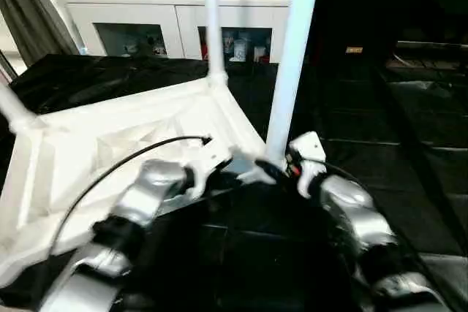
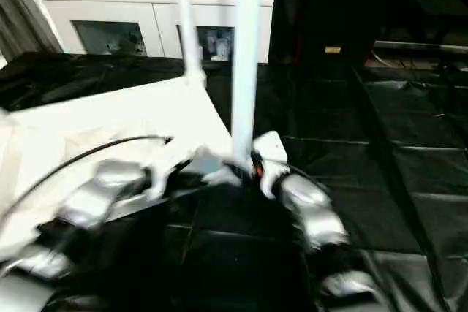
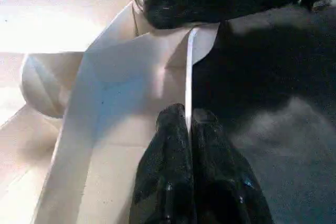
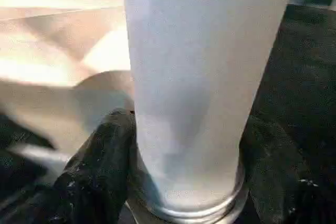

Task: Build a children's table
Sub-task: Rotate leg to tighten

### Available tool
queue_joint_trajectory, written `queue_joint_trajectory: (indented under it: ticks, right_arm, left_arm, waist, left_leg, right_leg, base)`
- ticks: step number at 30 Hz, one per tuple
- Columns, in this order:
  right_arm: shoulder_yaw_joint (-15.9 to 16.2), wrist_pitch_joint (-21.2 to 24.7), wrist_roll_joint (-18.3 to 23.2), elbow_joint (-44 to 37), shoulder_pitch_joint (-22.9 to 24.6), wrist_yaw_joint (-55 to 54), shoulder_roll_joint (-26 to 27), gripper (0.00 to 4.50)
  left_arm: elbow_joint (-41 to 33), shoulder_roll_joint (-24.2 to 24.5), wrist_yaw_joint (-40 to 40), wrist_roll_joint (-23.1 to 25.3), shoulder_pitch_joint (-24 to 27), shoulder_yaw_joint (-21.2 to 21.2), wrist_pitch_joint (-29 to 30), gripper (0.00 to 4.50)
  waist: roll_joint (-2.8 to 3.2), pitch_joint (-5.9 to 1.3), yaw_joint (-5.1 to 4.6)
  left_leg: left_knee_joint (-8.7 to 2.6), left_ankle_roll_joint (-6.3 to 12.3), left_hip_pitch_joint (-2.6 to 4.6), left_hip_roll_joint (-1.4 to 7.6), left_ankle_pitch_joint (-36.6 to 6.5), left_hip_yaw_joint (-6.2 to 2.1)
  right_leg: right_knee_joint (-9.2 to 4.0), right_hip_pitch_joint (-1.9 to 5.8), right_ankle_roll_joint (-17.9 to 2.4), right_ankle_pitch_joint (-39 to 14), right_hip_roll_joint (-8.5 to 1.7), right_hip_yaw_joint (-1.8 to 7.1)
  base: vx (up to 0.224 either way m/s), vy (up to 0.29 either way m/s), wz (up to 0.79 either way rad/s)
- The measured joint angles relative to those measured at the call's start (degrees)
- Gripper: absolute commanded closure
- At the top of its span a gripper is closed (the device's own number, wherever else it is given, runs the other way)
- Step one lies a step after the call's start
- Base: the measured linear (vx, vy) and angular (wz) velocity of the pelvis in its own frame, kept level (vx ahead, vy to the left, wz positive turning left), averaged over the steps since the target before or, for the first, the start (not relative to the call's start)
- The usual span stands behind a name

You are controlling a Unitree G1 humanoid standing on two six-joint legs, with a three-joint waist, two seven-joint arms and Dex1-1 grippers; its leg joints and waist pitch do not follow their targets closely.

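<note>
Light, stiff, slippery white plastic children's table (image 1: 110, 144): left fingers (image 3: 173, 145) pinch its rim, right fingers (image 4: 105, 150) clamp the near white tapered leg (image 1: 292, 56) low, the soundest hold.

Head stereo pair looking down over forearms, wrist cameras close on shared table corner (image 1: 252, 153)

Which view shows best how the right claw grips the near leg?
Right wrist view: the near leg stands between the right claw's black fingers, just above its ribbed end. Both eye views show the leg's length, the grip small. Left wrist view shows one finger beside its base.
</note>
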Motion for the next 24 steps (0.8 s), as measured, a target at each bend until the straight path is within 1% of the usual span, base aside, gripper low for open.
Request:
queue_joint_trajectory:
  ticks: [2, 4, 7, 10, 11, 14, 15, 18, 19, 21, 24]
  right_arm:
    - [-0.8, 0.9, -1.4, 2.2, -2.0, -6.6, 1.9, 1.89]
    - [-1.2, 1.0, -2.4, 3.6, -3.1, -10.6, 3.0, 1.89]
    - [-1.3, 1.0, -3.5, 4.2, -3.5, -12.4, 3.4, 1.89]
    - [-1.6, 0.5, -3.4, 4.3, -3.6, -12.1, 3.4, 1.89]
    - [-1.8, 0.2, -3.4, 4.5, -3.6, -11.8, 3.4, 1.33]
    - [-2.1, -0.7, -2.7, 4.7, -3.4, -11.2, 3.7, 1.33]
    - [-2.3, -0.9, -2.1, 4.7, -3.3, -10.7, 4.4, 1.02]
    - [-2.0, -1.8, -1.8, 4.7, -2.3, -8.9, 4.5, 0.81]
    - [-1.9, -2.0, -1.8, 4.7, -2.1, -8.1, 4.3, 0.81]
    - [-1.2, -2.2, -1.8, 4.4, -2.0, -4.6, 2.5, 0.56]
    - [0.1, -3.1, -1.9, 3.9, -1.9, 0.0, 0.0, 0.56]
  left_arm:
    - [2.9, -2.1, 3.7, 0.7, -1.8, 0.1, 0.2, 4.50]
    - [5.0, -3.5, 5.6, 1.2, -3.2, 0.1, 0.2, 4.50]
    - [6.3, -4.1, 6.1, 1.3, -4.0, 0.1, 0.0, 4.50]
    - [6.9, -4.1, 6.1, 1.3, -4.2, 0.1, -0.6, 4.50]
    - [7.0, -4.1, 6.1, 1.3, -4.2, 0.0, -0.8, 4.50]
    - [7.7, -3.8, 6.2, 1.6, -4.3, 0.1, -1.9, 4.50]
    - [8.1, -3.2, 6.6, 1.7, -4.4, 0.6, -2.4, 4.50]
    - [8.5, -2.6, 7.4, 1.8, -4.6, 1.3, -3.0, 4.50]
    - [8.4, -2.5, 7.2, 1.8, -4.6, 1.3, -3.2, 4.50]
    - [7.9, -1.7, 6.2, 2.0, -4.1, 0.9, -4.6, 4.50]
    - [7.4, -0.9, 4.9, 2.1, -3.7, 0.6, -5.5, 4.50]
  waist:
    - [0.08, -0.08, 0.00]
    - [0.06, -0.09, 0.05]
    - [0.03, -0.08, 0.04]
    - [0.03, -0.08, 0.01]
    - [0.04, -0.08, 0.02]
    - [0.02, -0.07, -0.02]
    - [0.00, -0.06, -0.25]
    - [-0.20, 0.09, -0.79]
    - [-0.21, 0.11, -0.85]
    - [-0.21, 0.12, -0.95]
    - [-0.21, 0.12, -0.85]
  left_leg:
    - [-0.01, 0.01, 0.00, -0.03, 0.0, -0.05]
    - [-0.02, 0.03, 0.01, -0.06, 0.0, -0.06]
    - [-0.02, 0.05, 0.00, -0.10, 0.0, -0.05]
    - [-0.03, 0.06, 0.00, -0.13, 0.0, -0.06]
    - [-0.05, 0.06, 0.00, -0.13, 0.0, -0.06]
    - [-0.19, 0.06, 0.01, -0.13, 0.0, -0.06]
    - [-0.24, 0.06, 0.02, -0.13, 0.0, -0.07]
    - [-0.32, 0.06, -0.05, -0.13, 0.0, -0.16]
    - [-0.34, 0.06, -0.06, -0.13, 0.0, -0.16]
    - [-0.39, 0.06, -0.06, -0.13, 0.0, -0.15]
    - [-0.53, 0.06, -0.07, -0.13, 0.0, -0.14]
  right_leg:
    - [-0.18, 0.13, 0.0, 0.0, 0.00, -0.01]
    - [-0.27, 0.24, 0.0, 0.0, -0.03, 0.00]
    - [-0.34, 0.33, 0.0, 0.0, -0.09, 0.03]
    - [-0.36, 0.37, 0.0, 0.0, -0.12, 0.04]
    - [-0.36, 0.36, 0.0, 0.0, -0.12, 0.04]
    - [-0.36, 0.35, 0.0, 0.0, -0.12, 0.02]
    - [-0.34, 0.30, 0.0, 0.0, -0.11, 0.00]
    - [-0.36, 0.15, 0.0, 0.0, -0.08, -0.07]
    - [-0.36, 0.13, 0.0, 0.0, -0.08, -0.07]
    - [-0.34, 0.10, 0.0, 0.0, -0.08, -0.06]
    - [-0.26, 0.02, 0.0, 0.0, -0.06, -0.06]
  base:
    - [0.000, 0.000, 0.00]
    - [0.000, 0.000, 0.00]
    - [0.000, 0.000, 0.00]
    - [0.000, 0.000, 0.00]
    - [0.000, 0.000, 0.00]
    - [0.000, 0.000, 0.00]
    - [0.000, 0.000, 0.00]
    - [0.000, 0.000, 0.00]
    - [0.000, 0.000, 0.00]
    - [0.000, 0.000, 0.00]
    - [0.000, 0.000, 0.00]
